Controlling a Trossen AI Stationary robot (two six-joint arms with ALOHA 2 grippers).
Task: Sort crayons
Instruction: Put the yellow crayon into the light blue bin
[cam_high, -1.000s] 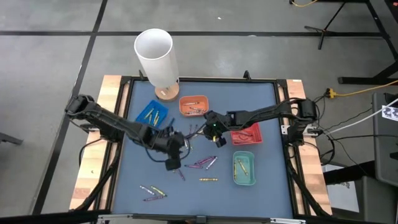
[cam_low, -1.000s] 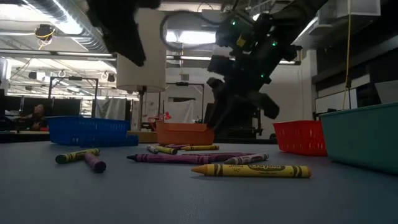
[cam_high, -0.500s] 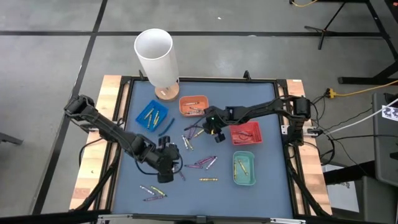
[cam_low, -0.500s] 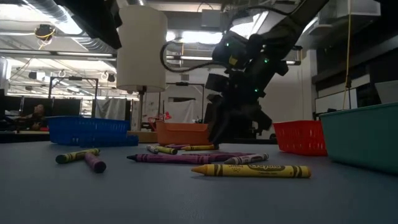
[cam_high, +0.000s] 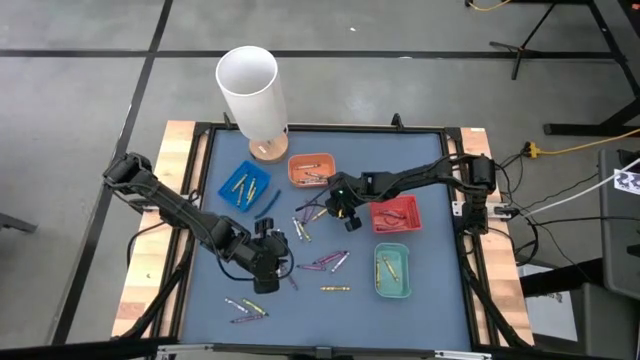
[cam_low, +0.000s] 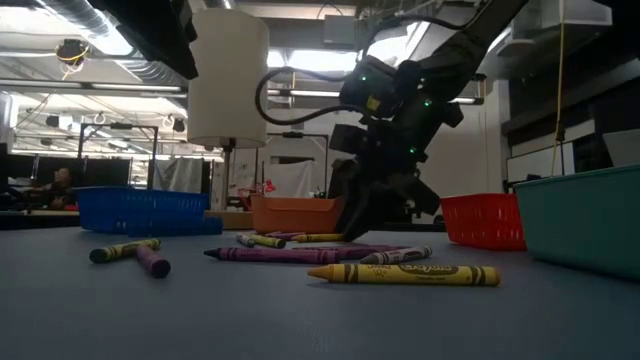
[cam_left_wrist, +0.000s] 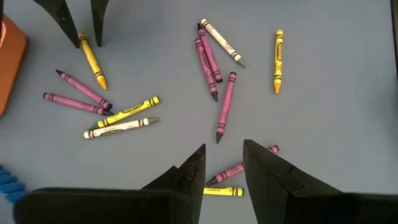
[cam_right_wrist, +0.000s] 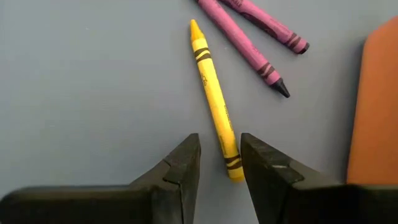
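Observation:
Loose crayons lie flat on the blue-grey table: a purple bunch (cam_high: 328, 262), a yellow one (cam_high: 335, 288), and more near the front edge (cam_high: 245, 308). My right gripper (cam_right_wrist: 219, 142) is open and down at the table (cam_low: 352, 230). Its fingers stand on either side of the flat end of a yellow crayon (cam_right_wrist: 214, 99), also seen in the left wrist view (cam_left_wrist: 91, 61). Two purple crayons (cam_right_wrist: 249, 37) lie just beyond it. My left gripper (cam_left_wrist: 222, 152) hangs open above the table (cam_high: 264, 282), over a purple crayon (cam_left_wrist: 239, 168) and a yellow crayon (cam_left_wrist: 224, 191). My right gripper comes down slanting from the table's right, one finger on each side of the yellow crayon's flat end (cam_right_wrist: 232, 167), across the crayon. The crayon lies flat on the table. Whether a finger (cam_right_wrist: 258, 162) touches it, I cannot tell.
Small trays stand around the middle of the table: blue (cam_high: 243, 184), orange (cam_high: 311, 169) close beside the right gripper, red (cam_high: 395, 213) and green (cam_high: 391, 270). A tall white tube (cam_high: 250, 90) on a wooden foot stands at the far edge.
My left gripper has swung toward the table's near left, away from the middle, and then stopped. My right gripper has sunk to the table and shifted slightly toward the orange tray, ending astride the yellow crayon's end. No crayon has moved.

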